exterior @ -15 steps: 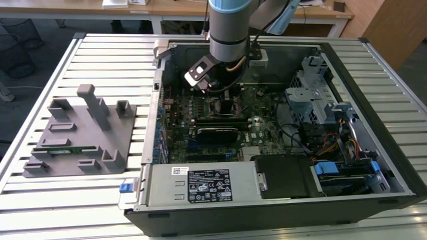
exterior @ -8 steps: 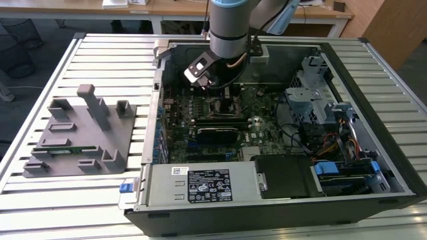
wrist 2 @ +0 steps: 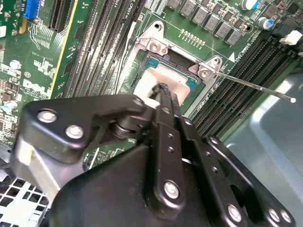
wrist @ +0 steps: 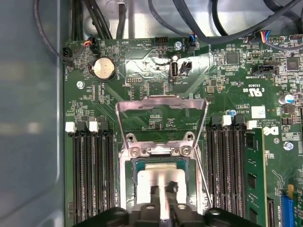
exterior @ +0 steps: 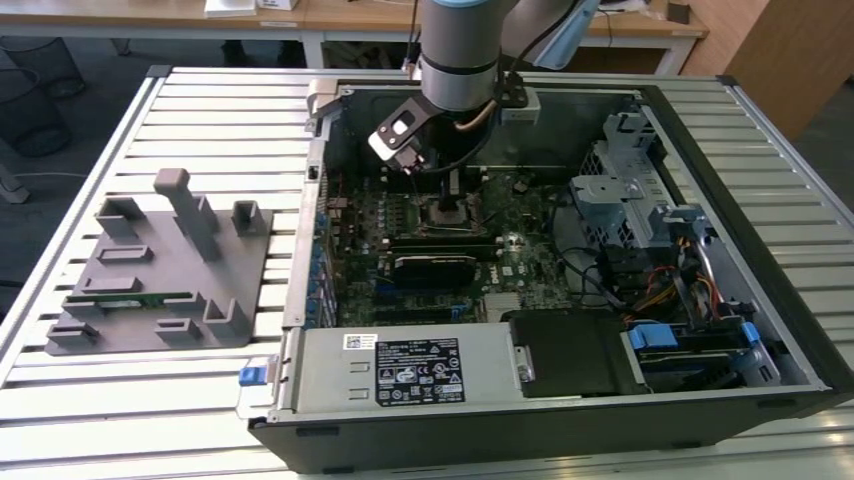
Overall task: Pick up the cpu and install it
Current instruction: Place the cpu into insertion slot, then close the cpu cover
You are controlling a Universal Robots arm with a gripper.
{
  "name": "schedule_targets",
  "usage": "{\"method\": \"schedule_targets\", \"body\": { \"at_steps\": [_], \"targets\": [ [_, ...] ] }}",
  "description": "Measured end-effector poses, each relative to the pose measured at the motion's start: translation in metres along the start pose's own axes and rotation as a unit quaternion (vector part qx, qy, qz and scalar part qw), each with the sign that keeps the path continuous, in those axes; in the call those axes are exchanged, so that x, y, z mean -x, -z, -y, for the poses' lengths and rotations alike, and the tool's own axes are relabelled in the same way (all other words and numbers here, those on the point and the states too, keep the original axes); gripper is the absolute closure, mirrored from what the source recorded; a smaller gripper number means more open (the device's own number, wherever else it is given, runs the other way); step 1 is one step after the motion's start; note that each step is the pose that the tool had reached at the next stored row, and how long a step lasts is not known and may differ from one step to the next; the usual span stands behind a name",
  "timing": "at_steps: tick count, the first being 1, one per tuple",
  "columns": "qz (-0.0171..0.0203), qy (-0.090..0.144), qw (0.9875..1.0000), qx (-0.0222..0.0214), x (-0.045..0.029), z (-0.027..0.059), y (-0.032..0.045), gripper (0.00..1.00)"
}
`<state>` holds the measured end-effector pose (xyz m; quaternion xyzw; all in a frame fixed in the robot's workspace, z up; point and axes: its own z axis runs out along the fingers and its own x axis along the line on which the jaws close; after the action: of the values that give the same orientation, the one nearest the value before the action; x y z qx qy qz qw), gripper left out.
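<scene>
Tool low inside open computer case, grey tray on slatted table

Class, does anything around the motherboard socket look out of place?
Nothing damaged. The load plate is flipped open and its lever sticks out unlatched, while the cpu sits in the socket beneath the pincer.

Black computer case open on top, claw down inside it. Silver metal load plate stands raised just beside claw, thin steel lever juts out; black memory slots flank low. Grey metal drive cage crowds the exterior view's right.
</scene>
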<state>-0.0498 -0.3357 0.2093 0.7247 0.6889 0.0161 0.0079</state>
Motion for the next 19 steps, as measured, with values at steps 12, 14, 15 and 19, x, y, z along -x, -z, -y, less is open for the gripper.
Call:
{"method": "schedule_targets", "body": {
  "at_steps": [12,14,15,19],
  "targets": [
    [0.0004,0.0,1.0,-0.0042,-0.0001,-0.0004,0.0057,0.89],
    [0.0006,0.0,1.0,-0.0044,-0.0001,-0.0004,0.0064,0.89],
    [0.0009,0.0,1.0,-0.0045,-0.0001,-0.0004,0.007,0.89],
    [0.001,0.0,1.0,-0.0045,-0.0001,-0.0005,0.0082,0.89]
  ]
}}
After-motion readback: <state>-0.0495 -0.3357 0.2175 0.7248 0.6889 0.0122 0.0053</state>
